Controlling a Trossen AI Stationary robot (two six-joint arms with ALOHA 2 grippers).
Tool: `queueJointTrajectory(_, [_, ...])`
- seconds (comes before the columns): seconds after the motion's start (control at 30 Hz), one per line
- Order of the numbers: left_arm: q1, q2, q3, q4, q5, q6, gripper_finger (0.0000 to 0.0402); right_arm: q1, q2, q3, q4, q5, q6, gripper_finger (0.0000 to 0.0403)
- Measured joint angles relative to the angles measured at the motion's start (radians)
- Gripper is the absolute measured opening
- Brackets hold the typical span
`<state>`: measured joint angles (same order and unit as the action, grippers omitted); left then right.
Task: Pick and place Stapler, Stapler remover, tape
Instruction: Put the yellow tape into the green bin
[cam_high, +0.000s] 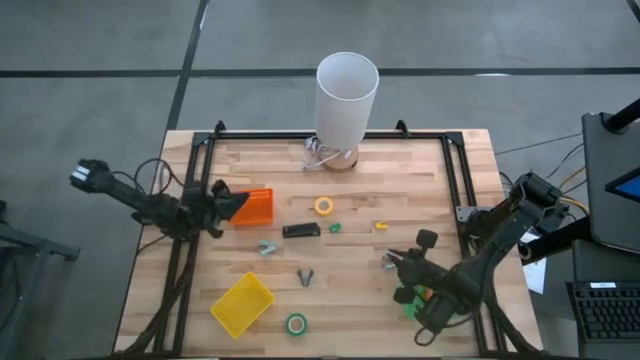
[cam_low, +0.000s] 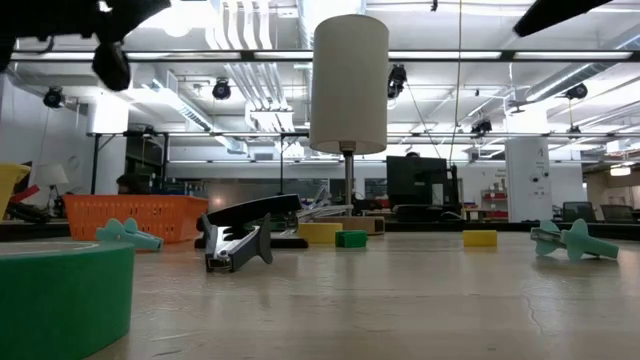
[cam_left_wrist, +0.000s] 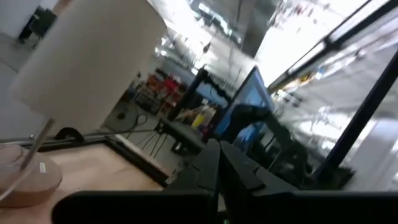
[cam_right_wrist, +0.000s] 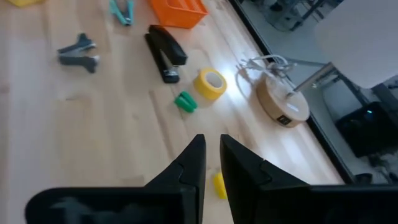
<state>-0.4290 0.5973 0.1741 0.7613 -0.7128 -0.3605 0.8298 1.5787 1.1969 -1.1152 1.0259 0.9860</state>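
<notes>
wooden table (cam_high: 420, 200), stapler (cam_high: 301, 230), tape (cam_high: 324, 206), lamp (cam_high: 345, 100)
</notes>
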Motion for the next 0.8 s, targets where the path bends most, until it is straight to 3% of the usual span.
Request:
queueJointTrajectory(0.17, [0.042,0.270,0.214,-0.107,0.001,0.013,0.0040,-0.047,-0.007,0.003,0.006,-0.028,-0.021,0.0031])
queueJointTrajectory(0.4, [0.172,0.573,0.579,-0.649,0.008,-0.133,0.0143,-0.043,-0.022,0.003,0.068,-0.040,-0.081,0.0013])
queueJointTrajectory(0.47, [0.214,0.646,0.662,-0.785,0.061,-0.170,0.0177,-0.032,-0.030,0.003,0.071,-0.039,-0.082,0.0010])
queueJointTrajectory(0.63, [0.292,0.807,0.815,-0.840,0.238,-0.145,0.0212,0.001,-0.056,-0.009,0.075,-0.032,-0.087,0.0008])
queueJointTrajectory(0.8, [0.364,0.944,0.913,-0.921,0.292,-0.128,0.0208,0.017,-0.099,-0.026,0.074,-0.031,-0.100,0.0008])
